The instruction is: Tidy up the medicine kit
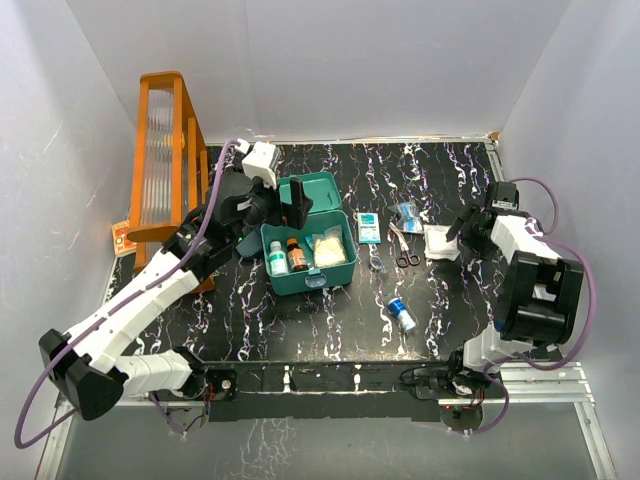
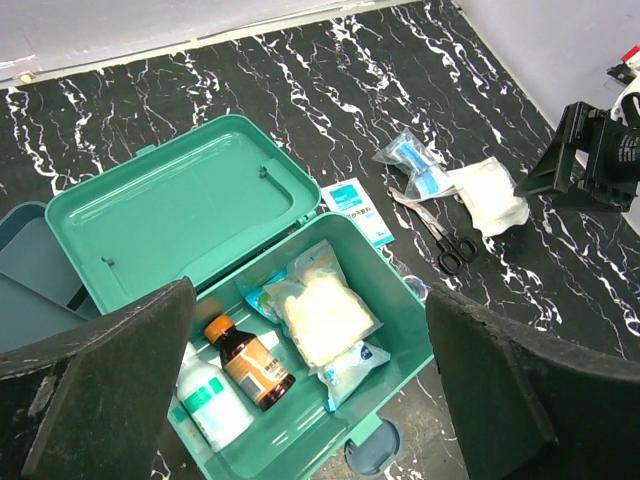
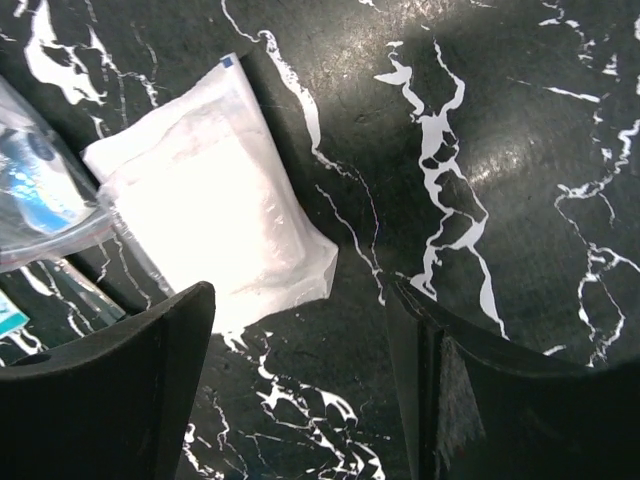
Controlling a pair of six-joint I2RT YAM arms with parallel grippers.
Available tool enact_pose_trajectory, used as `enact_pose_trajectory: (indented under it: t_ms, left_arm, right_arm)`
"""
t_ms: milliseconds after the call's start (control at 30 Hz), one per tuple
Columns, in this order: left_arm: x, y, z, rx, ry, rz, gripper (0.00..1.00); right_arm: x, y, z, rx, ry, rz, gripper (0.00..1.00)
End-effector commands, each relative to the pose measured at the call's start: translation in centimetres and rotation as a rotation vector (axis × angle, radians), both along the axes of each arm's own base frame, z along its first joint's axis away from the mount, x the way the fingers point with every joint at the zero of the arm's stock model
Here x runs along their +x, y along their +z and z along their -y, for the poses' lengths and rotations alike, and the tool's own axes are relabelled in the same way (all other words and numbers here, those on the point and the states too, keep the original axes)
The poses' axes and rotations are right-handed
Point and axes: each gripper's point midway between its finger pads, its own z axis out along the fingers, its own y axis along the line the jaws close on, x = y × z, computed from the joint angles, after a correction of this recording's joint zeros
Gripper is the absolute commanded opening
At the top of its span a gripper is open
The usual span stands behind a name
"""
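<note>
The medicine kit (image 1: 305, 283) is a teal box standing open left of centre, its lid (image 2: 180, 205) tipped back. Inside lie a white bottle (image 2: 210, 400), a brown bottle with an orange cap (image 2: 250, 365), a white gauze packet (image 2: 320, 315) and a small blue-white sachet (image 2: 355, 362). My left gripper (image 1: 278, 205) (image 2: 308, 292) hovers open above the box with nothing between its fingers. At the right, my right gripper (image 1: 470, 228) (image 3: 300, 290) is open and empty just above the table, beside a white packet (image 1: 438, 242) (image 3: 215, 215).
Right of the kit lie a blue-white sachet (image 1: 369, 227), scissors (image 1: 405, 255), a clear bag holding a blue roll (image 1: 406, 213) and a small blue vial (image 1: 402, 315). A tall orange rack (image 1: 165, 160) stands at far left. A darker tray (image 2: 30, 270) sits left of the kit.
</note>
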Motion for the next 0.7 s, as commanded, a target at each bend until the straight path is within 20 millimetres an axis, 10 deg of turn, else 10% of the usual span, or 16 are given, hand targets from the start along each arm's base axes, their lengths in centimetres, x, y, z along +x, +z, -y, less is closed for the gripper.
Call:
enact_pose_trajectory:
  t_ms: [0, 667]
  left_arm:
    - [0.7, 2.1, 1.0, -0.012, -0.023, 0.034, 0.99]
    - [2.6, 2.6, 4.4, -0.051, -0.099, 0.059, 0.99]
  right_arm:
    - [2.9, 1.4, 0.5, 0.015, 0.067, 0.080, 0.66]
    - [3.8, -0.3, -0.5, 0.083, 0.126, 0.050, 0.54]
